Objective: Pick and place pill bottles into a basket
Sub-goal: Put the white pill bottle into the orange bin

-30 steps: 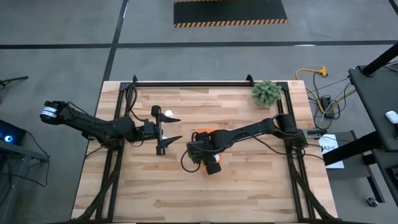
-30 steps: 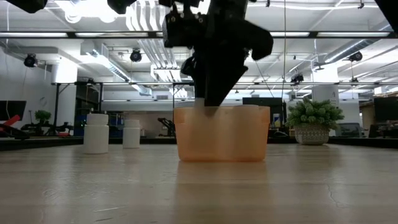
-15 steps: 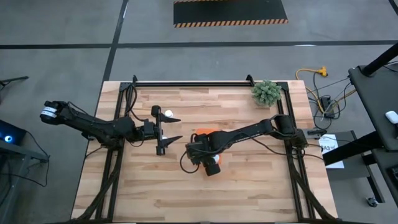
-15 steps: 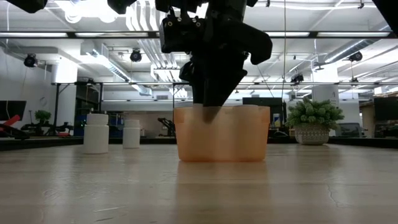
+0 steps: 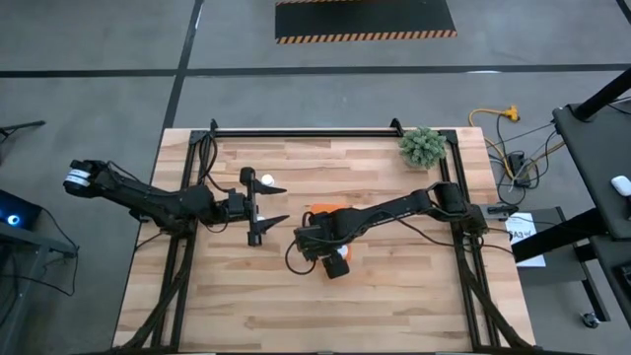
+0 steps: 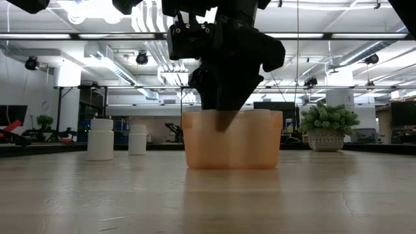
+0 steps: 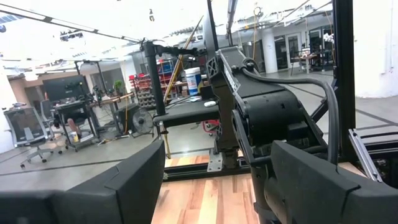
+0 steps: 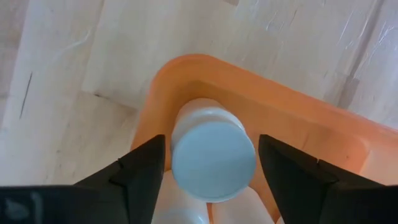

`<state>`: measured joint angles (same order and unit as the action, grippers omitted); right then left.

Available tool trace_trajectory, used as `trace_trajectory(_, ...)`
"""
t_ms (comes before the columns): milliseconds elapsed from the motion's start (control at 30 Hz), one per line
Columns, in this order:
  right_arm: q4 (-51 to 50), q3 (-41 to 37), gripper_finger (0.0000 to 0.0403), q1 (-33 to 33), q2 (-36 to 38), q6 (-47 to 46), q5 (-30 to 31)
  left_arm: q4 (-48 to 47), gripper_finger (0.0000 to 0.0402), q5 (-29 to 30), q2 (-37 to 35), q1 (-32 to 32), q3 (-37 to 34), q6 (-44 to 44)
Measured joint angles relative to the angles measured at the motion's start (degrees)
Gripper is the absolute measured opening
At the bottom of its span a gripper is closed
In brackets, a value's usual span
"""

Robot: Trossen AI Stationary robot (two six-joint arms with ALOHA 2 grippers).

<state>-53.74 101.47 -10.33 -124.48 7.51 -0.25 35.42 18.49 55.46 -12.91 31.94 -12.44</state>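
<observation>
The orange basket (image 6: 232, 140) stands mid-table. My right gripper (image 8: 211, 163) reaches down into its near end (image 5: 333, 258), open. One finger stands on each side of a white pill bottle (image 8: 213, 154), with narrow gaps between. That bottle stands upright in a corner of the basket (image 8: 298, 124). Two more pill bottles (image 6: 101, 138) (image 6: 137, 138) stand on the table to the left of the basket. One of them (image 5: 266, 180) is just beyond my left gripper (image 5: 268, 207), which hovers open and holds nothing.
A green potted plant (image 5: 422, 146) stands at the table's far right corner. A black rail (image 5: 301, 130) runs along the far edge. Bare wood lies in front of the basket toward the near edge.
My right gripper has sunk a little deeper into the basket and its fingers have spread, letting go of the pill bottle, which now stands in the basket. My left arm has kept still.
</observation>
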Motion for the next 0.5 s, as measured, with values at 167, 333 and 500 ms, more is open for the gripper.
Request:
trace_trajectory(167, -0.1, 0.7, 0.0242, 0.0, 0.5, 0.1, 0.0, 0.0, 0.0275, 0.0, 0.0, 0.0, 0.0, 0.0)
trace_trajectory(333, 0.0, 2.2, 0.0243, 0.0, 1.3, 1.0, 0.0, 0.0, 0.0275, 0.0, 0.0, 0.0, 0.0, 0.0)
trace_trajectory(500, 0.0, 4.7, 0.0249, 0.0, 1.4, -1.8, 0.2, 0.0, 0.0275, 0.0, 0.0, 0.0, 0.0, 0.0)
